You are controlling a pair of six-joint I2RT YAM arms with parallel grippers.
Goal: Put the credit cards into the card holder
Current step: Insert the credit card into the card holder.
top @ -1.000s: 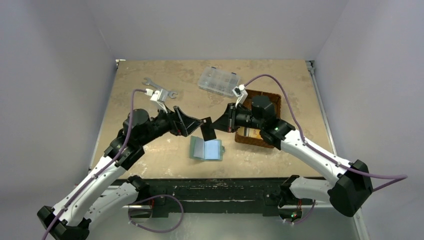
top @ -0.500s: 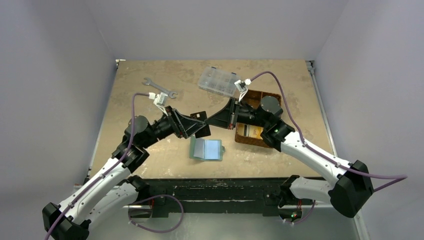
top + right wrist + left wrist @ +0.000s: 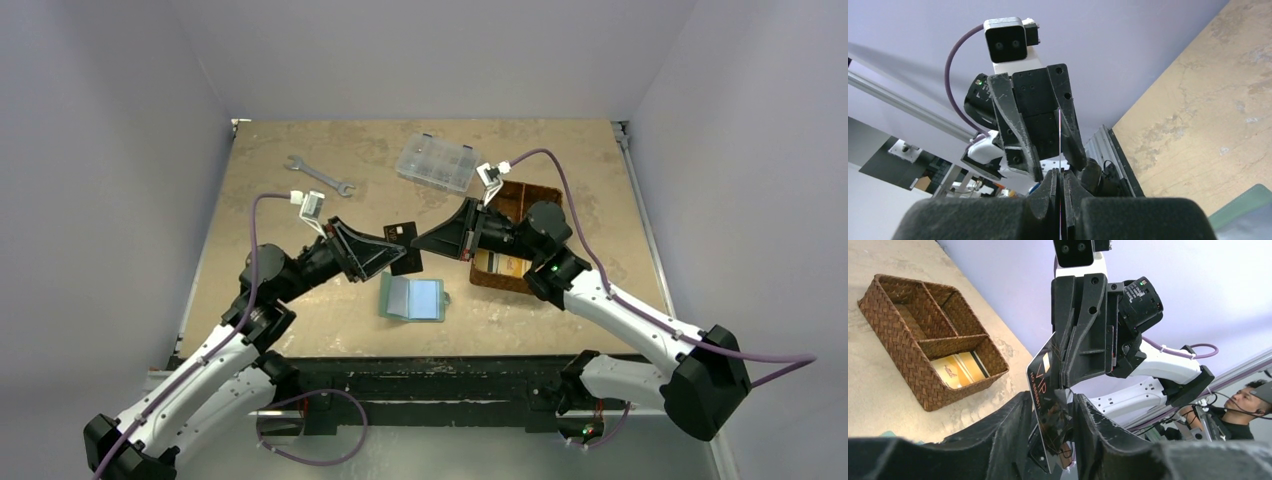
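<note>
Above tan table (image 3: 262, 185), right claw (image 3: 1060, 176) pinches black card (image 3: 1042, 377) inside half-open left claw (image 3: 1051, 399)

Between left hand (image 3: 1050, 412) tips: black card (image 3: 1044, 386); beyond, woven basket (image 3: 895, 357).

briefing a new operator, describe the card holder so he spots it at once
On the tan table, look near its front edge at mid-width: the card holder lies open there. It is sage green with pale blue pockets, unlike the brown woven basket to its right.
</note>
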